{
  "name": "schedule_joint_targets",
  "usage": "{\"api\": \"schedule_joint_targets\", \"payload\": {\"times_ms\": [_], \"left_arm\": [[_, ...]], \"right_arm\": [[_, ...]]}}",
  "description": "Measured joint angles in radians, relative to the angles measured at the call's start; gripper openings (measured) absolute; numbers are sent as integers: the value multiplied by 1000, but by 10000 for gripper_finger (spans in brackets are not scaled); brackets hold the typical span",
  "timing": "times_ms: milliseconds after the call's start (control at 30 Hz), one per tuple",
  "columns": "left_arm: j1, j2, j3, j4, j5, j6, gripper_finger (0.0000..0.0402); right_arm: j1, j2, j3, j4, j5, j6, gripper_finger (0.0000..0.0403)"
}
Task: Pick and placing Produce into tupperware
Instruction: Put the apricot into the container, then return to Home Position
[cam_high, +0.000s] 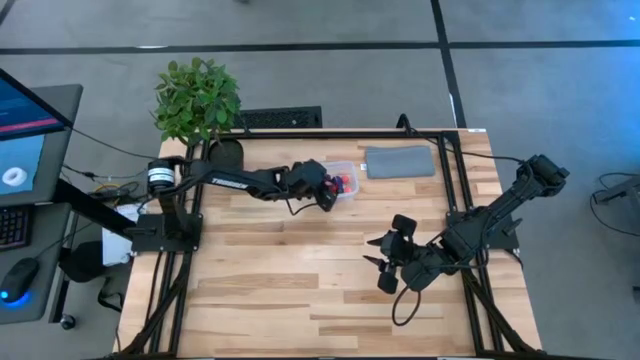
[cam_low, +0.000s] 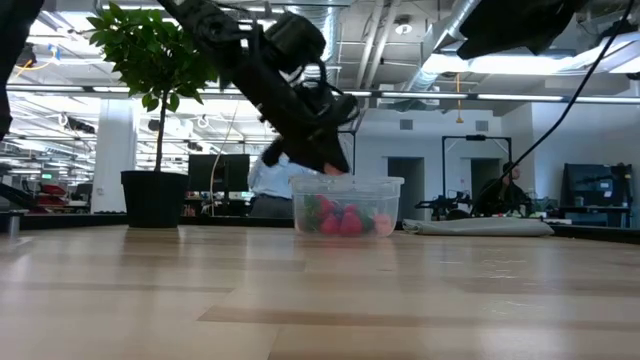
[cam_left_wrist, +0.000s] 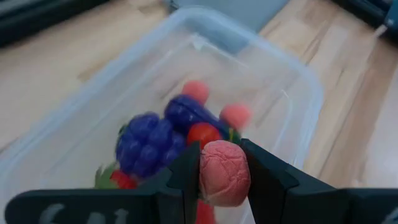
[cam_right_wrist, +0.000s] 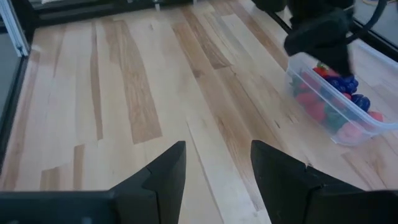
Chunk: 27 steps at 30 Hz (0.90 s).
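The clear tupperware (cam_high: 342, 181) stands near the table's far edge, seen also in the left wrist view (cam_left_wrist: 292, 93). Inside lie several produce pieces: a purple cluster (cam_left_wrist: 148, 142), a dark purple piece (cam_left_wrist: 186, 112), pink round pieces (cam_left_wrist: 235, 114) and strawberries (cam_low: 340, 220). My left gripper (cam_left_wrist: 224, 171) hangs over the box's near-left rim, shut on a pink round piece (cam_left_wrist: 224, 173). My right gripper (cam_right_wrist: 217, 162) stands open over bare wood at the table's right middle (cam_high: 385, 262), holding nothing. My left gripper pinches the pink round piece by its two sides (cam_left_wrist: 205, 177) between its two fingers. The fingers slant down from the table's left toward the box. The piece is lifted clear, above the produce in the tupperware.
A grey pad (cam_high: 400, 161) lies right of the box at the far edge. A potted plant (cam_high: 197, 100) stands at the far left corner. A black frame runs along the table's sides. Bare wood fills the middle and near part (cam_high: 300, 290).
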<state>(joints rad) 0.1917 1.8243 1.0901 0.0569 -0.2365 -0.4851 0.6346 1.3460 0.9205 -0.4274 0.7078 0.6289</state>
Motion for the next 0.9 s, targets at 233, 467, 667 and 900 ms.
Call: {"api": "schedule_joint_targets", "payload": {"times_ms": [233, 467, 667, 900], "left_arm": [[0, 17, 1, 45, -4, -2, 93], [-1, 16, 1, 84, -4, 26, 128], [-1, 16, 1, 84, -4, 27, 189], [-1, 16, 1, 84, -4, 28, 246]], "right_arm": [[0, 0, 0, -10, -1, 3, 205], [0, 0, 0, -7, -3, 3, 205], [0, 0, 0, -10, -3, 7, 205], [0, 0, 0, -10, -3, 8, 205]]}}
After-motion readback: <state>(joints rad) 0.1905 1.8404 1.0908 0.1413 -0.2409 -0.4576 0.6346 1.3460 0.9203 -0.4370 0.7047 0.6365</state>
